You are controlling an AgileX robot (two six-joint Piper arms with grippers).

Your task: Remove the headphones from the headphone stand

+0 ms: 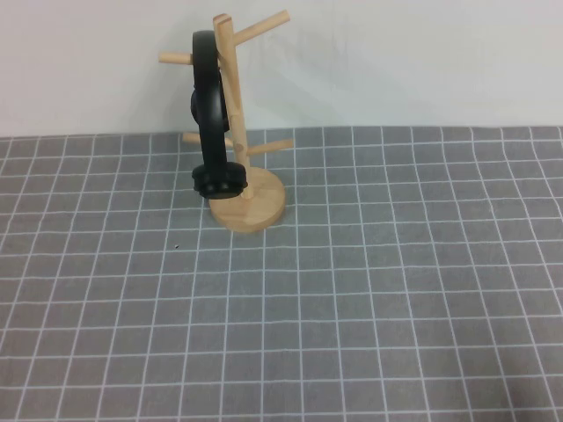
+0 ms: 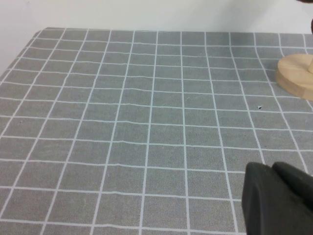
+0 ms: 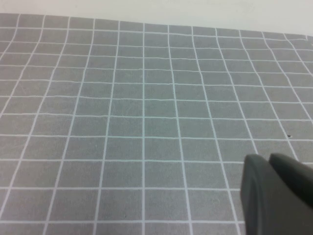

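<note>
Nothing started yet: headphones (image 1: 211,114) hang on the headphone stand (image 1: 248,204) at the counter's (image 1: 352,308) far side, left hand (image 2: 276,200) and right hand (image 3: 274,193) parked low, can't tell their fingers, so next someone reaches over and lifts.

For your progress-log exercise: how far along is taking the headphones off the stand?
Nothing is done: the headphones hang on the stand. Nothing is in hand: the left gripper and right gripper are above bare cloth, off the stand. Reaching, gripping and lifting remain.
</note>
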